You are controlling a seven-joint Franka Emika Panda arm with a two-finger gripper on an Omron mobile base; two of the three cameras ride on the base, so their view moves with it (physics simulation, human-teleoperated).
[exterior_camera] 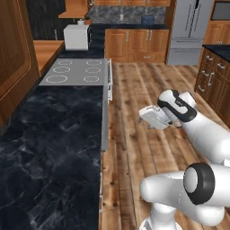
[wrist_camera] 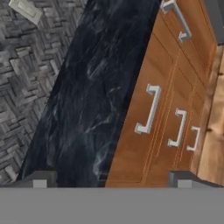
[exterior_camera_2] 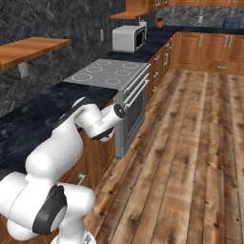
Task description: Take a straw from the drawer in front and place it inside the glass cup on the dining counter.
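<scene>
Facing: the medium-brown wooden drawer (wrist_camera: 135, 148), shut flush, directly under the front edge of the black white-veined marble worktop (wrist_camera: 96, 87).
Tool: my two-finger gripper (wrist_camera: 111, 181) stands fully spread and holds nothing; its two dark fingertips (wrist_camera: 39, 179) are apart from every surface.
Tool place: out in front of the worktop's edge, over the plank floor (exterior_camera: 134, 90), higher than the worktop.
Target part: the silver bar handle (wrist_camera: 148, 109) on that drawer, the one closest below the worktop edge.
Direction: the handle lies straight ahead of my fingers, towards the worktop, slightly to the cabinet side of my centre line.
Long axis: the bar runs parallel to the worktop's edge, so I judge my fingers must straddle it across that line.
Straw: hidden; I judge it lies inside the shut drawer beneath the worktop.
Stage: drawer not yet opened, in my judgement the reach for the handle comes first.
Behind: grey herringbone tile wall (wrist_camera: 30, 87) along the worktop's far side.
Count, drawer fronts stacked below the worktop here: three.
Count, silver handles: four, three on this stack and one further along the worktop.
Count, grippers: one, with two fingers.
</scene>
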